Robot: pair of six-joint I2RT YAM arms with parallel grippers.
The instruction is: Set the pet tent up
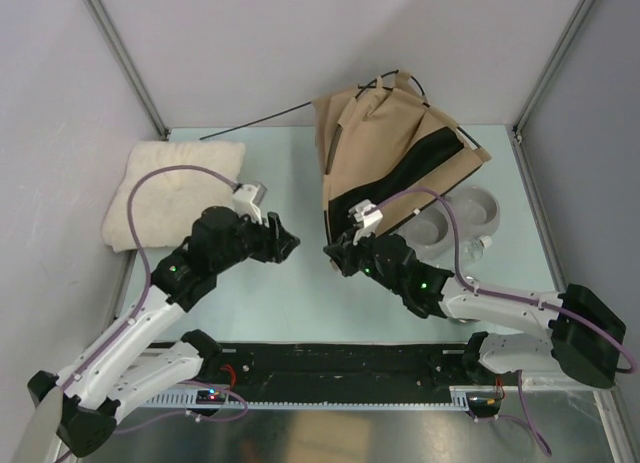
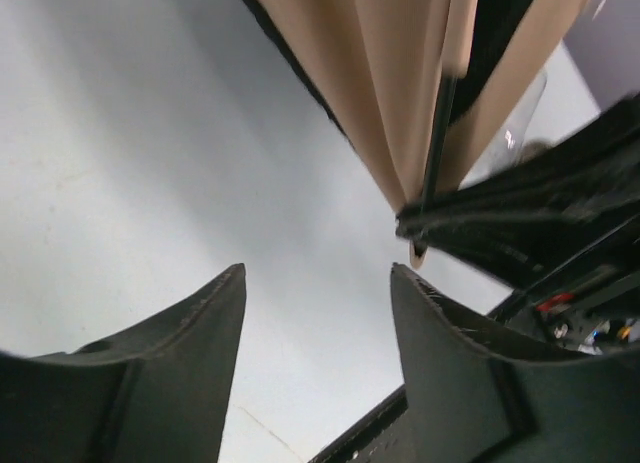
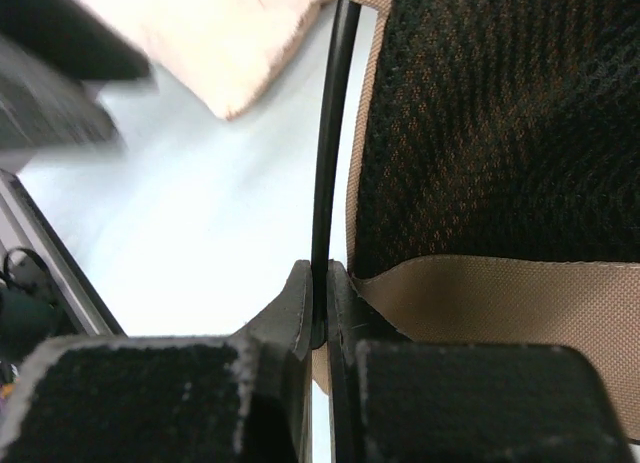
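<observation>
**Thin pole, thin margin**

The right gripper (image 3: 318, 283) is clamped tight on a slender dark pole (image 3: 331, 133) at the near corner of the pet tent (image 1: 400, 153), jaws pressed together with only the rod between them. The tent itself slumps at the back right of the table (image 1: 290, 173), half collapsed, its tan panels folded over one another.

The left gripper (image 2: 317, 273) hangs just beside its partner, jaws wide apart and holding nothing. The two are very close here, so a careless reach for the fabric or the pole could knock one against the other.

The bigger worry is that pinch. The rod is round and narrow, and in my judgement a sideways pull could let it roll or slide out of the jaws. A flexed pole would likely spring back and flatten the tent.

Watch the bowls (image 1: 475, 213) too. They sit right against the tent's near side, and a dragged hem could shove them along.

Another pole end juts out toward the back left, above the cushion (image 1: 170, 193). If the frame swings, that loose end may catch on the wall.
</observation>
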